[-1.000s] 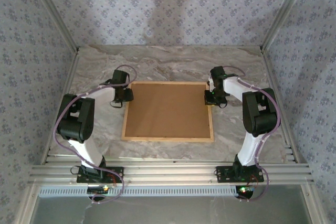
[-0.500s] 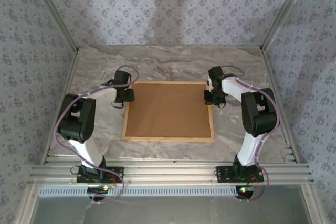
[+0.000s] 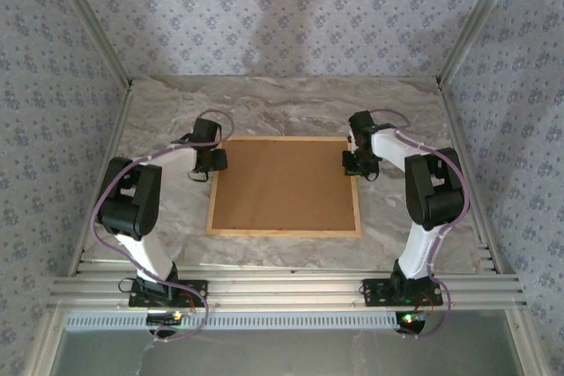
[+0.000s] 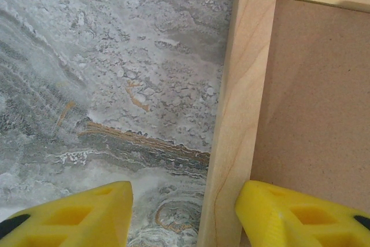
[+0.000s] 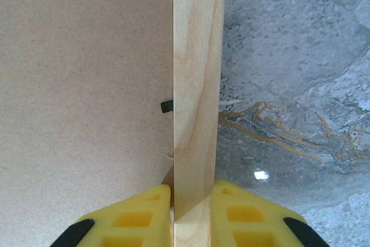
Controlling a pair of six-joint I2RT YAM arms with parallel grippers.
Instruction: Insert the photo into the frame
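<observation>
The light-wood frame [image 3: 282, 233] lies back side up on the marble table, with a plain brown backing board [image 3: 282, 184] set inside it. The photo is hidden. My left gripper [image 3: 211, 162] is at the frame's left rail near the far corner. In the left wrist view the left gripper [image 4: 184, 212] is open and straddles the rail [image 4: 237, 114], with one yellow finger [image 4: 300, 218] against its inner side and the other standing off over the table. My right gripper [image 3: 357, 163] is shut on the right rail [image 5: 196, 85], and its fingers [image 5: 133, 218] press both sides.
The marble table [image 3: 291, 107] has free surface behind the frame and on both sides. Patterned walls close in the left, back and right. Aluminium rails [image 3: 282, 288] run along the near edge by the arm bases. A small black tab [image 5: 166, 106] sits on the backing board beside the right rail.
My left gripper's jaws have widened and still straddle the frame's left rail. The frame has shifted slightly to the right. My right gripper keeps its grip.
</observation>
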